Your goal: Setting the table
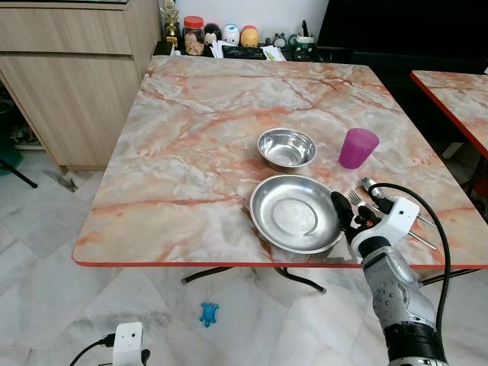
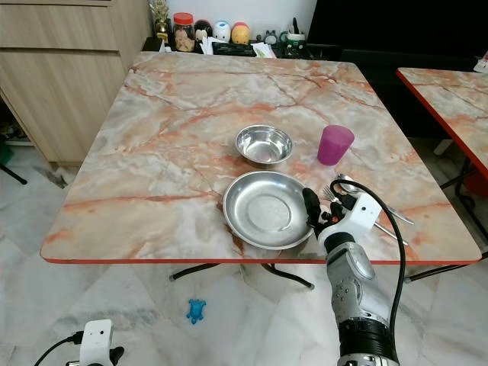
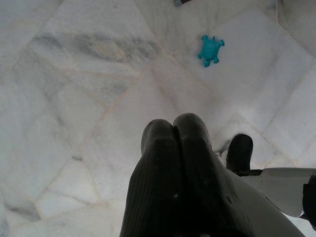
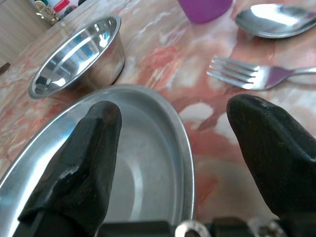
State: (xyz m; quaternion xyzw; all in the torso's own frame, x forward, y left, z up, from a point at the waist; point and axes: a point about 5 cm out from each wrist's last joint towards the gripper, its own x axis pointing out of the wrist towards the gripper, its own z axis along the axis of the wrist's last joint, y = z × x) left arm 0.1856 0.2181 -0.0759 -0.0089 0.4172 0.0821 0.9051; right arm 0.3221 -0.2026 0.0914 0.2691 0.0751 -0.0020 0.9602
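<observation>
On the marble table (image 1: pixel 198 145) a wide steel plate (image 1: pixel 293 212) lies near the front edge. Just behind it are a small steel bowl (image 1: pixel 287 148) and a purple cup (image 1: pixel 357 147). A fork (image 4: pixel 247 75) and a spoon (image 4: pixel 274 19) lie to the right of the plate. My right gripper (image 1: pixel 351 212) is open and low at the plate's right rim. In the right wrist view one finger hangs over the plate (image 4: pixel 133 163) and the other over bare table, with the rim between them. My left gripper (image 3: pixel 173 133) hangs shut over the floor.
A wooden cabinet (image 1: pixel 69 69) stands at the left. Jars and small figures (image 1: pixel 229 34) line a shelf behind the table. A second table (image 1: pixel 457 91) stands close on the right. A teal toy turtle (image 1: pixel 209 313) lies on the tiled floor under the table's front edge.
</observation>
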